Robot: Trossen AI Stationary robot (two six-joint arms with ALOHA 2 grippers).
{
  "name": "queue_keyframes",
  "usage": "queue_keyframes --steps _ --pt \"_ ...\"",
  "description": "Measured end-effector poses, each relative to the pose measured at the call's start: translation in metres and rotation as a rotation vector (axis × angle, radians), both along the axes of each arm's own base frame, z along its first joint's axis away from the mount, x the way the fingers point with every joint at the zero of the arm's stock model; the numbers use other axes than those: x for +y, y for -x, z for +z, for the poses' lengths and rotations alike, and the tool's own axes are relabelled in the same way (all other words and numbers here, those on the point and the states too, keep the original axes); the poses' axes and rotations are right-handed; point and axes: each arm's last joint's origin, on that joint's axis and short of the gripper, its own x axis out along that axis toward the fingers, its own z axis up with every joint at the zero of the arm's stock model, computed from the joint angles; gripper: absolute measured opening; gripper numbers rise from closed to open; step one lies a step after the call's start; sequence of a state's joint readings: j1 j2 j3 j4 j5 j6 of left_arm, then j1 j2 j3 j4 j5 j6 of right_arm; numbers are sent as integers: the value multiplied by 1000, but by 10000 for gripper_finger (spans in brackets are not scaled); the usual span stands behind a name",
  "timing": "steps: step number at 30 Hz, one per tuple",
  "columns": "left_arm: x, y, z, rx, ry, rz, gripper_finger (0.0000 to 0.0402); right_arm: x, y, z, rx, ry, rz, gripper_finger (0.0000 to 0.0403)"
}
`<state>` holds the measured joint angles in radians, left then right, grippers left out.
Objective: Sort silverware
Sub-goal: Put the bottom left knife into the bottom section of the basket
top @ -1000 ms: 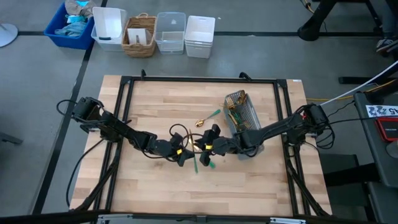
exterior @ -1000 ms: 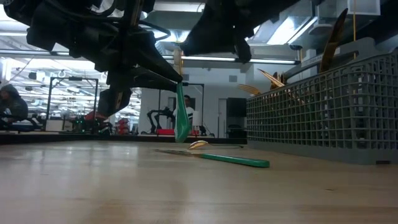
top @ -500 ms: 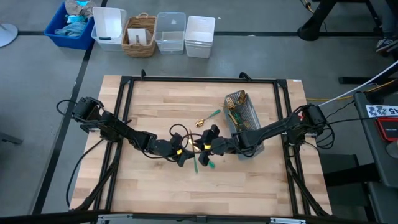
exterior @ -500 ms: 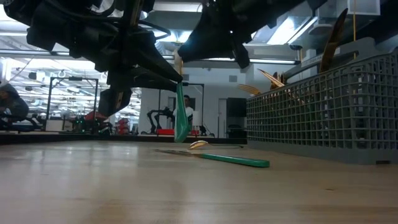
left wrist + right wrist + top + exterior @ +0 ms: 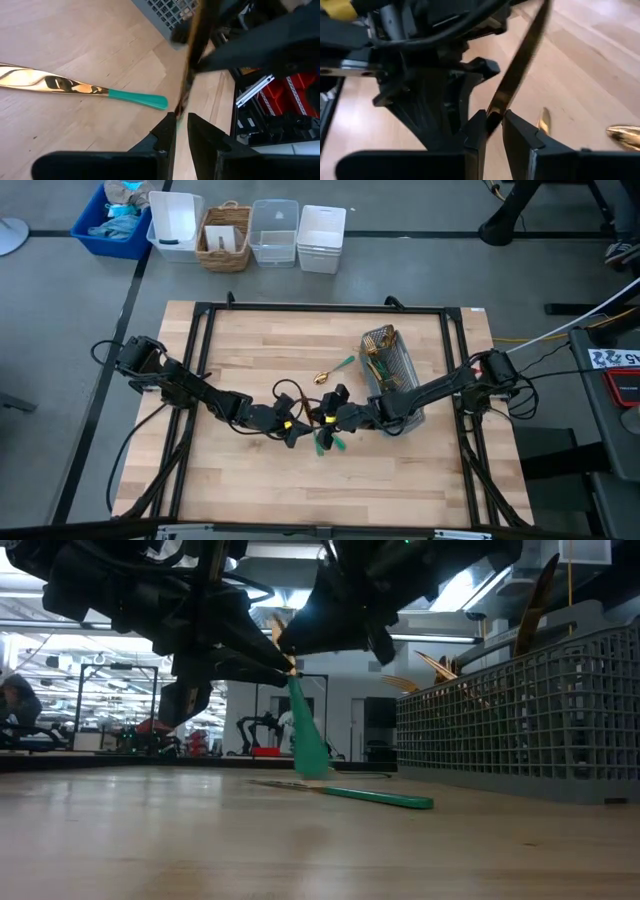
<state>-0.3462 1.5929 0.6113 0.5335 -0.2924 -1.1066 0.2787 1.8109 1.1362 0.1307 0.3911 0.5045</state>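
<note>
The left hand [image 5: 291, 427] pinches one knife [image 5: 308, 735] mid-air, the right hand not yet closed on it; stiff, light, slippery gold blade, so the teal handle grips better.

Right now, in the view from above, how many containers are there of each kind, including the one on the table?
Blue bin: 1
White bins: 2
Wicker basket: 1
Clear bin: 1
Grey mesh caddy: 1
Total: 6
</note>
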Motion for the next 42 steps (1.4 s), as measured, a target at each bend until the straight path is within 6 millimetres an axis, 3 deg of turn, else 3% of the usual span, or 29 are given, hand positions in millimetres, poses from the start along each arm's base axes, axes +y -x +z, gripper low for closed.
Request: queue_keyframes --steps 7,12,17,26,30,37,42 --pt "0 0 1 -7 -6 -4 40 3 -7 -14 -7 -9 18 58" --pt "0 0 0 -3 -7 -4 40 4 -8 -18 14 0 49 9" --pt "0 0 0 -2 -26 -12 40 4 -8 -18 19 5 68 22" --pt "-1 0 -1 -1 -302 -153 41 8 -4 -18 76 -67 203 8" --pt "-4 0 1 -26 -460 -217 51 6 8 -5 137 -65 218 6" --pt "-9 -17 14 -66 -706 -314 111 1 41 46 138 -38 236 15" --pt "-6 -32 7 -7 -919 -445 143 2 71 76 138 -30 263 15"
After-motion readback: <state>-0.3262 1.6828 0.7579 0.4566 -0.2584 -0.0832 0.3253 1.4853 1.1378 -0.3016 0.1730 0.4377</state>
